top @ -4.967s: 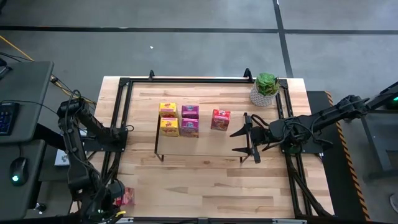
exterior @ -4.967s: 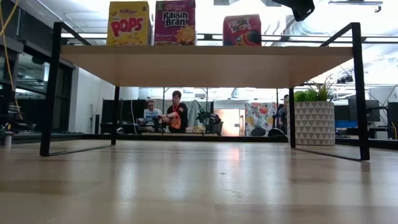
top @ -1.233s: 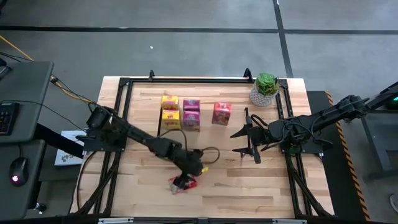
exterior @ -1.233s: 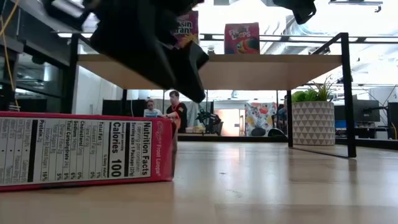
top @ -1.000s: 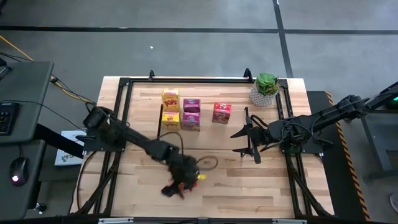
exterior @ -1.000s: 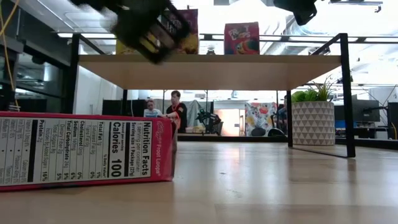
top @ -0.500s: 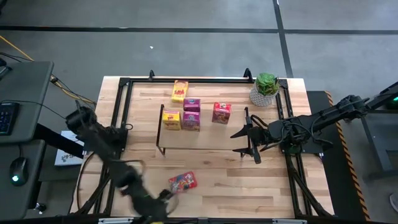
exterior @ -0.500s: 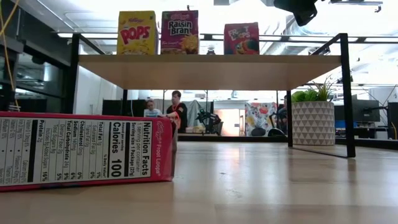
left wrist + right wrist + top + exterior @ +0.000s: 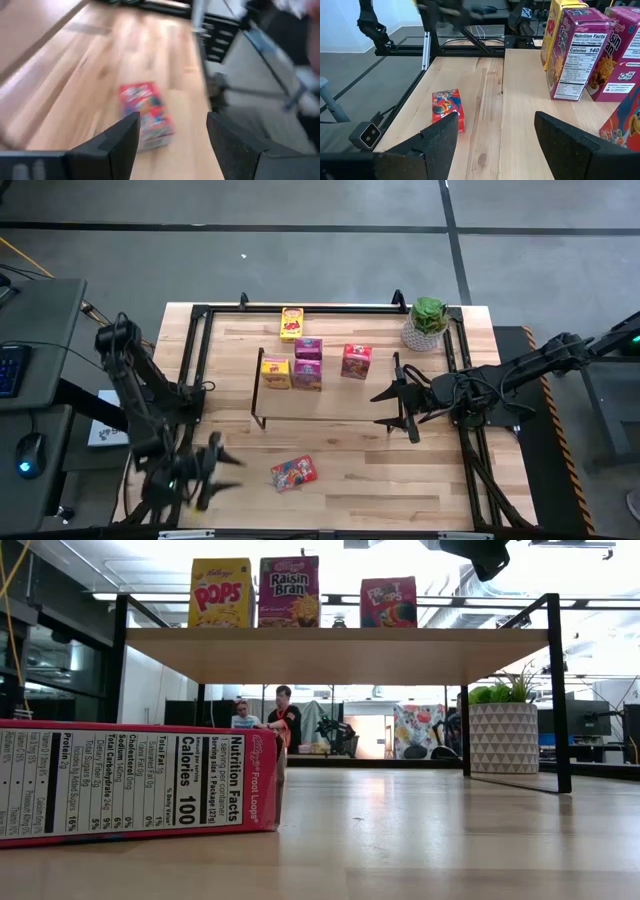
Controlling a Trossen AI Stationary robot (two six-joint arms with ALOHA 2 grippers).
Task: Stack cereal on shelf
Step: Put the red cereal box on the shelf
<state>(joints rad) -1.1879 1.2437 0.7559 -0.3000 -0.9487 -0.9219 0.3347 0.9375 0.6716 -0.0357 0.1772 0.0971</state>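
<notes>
While left pincer (image 9: 205, 470) gapes, red cereal box (image 9: 293, 473) lies apart.

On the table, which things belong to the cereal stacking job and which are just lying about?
Job:
cereal boxes on the shelf
yellow box behind the shelf
red box lying flat at the table's front
shelf

Lying about:
potted plant

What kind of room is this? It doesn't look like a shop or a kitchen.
Probably a robotics lab inside an open office. Two dark robot arms are mounted at a black-framed wooden table on a grey concrete floor, and behind it people sit at desks with monitors.
</notes>
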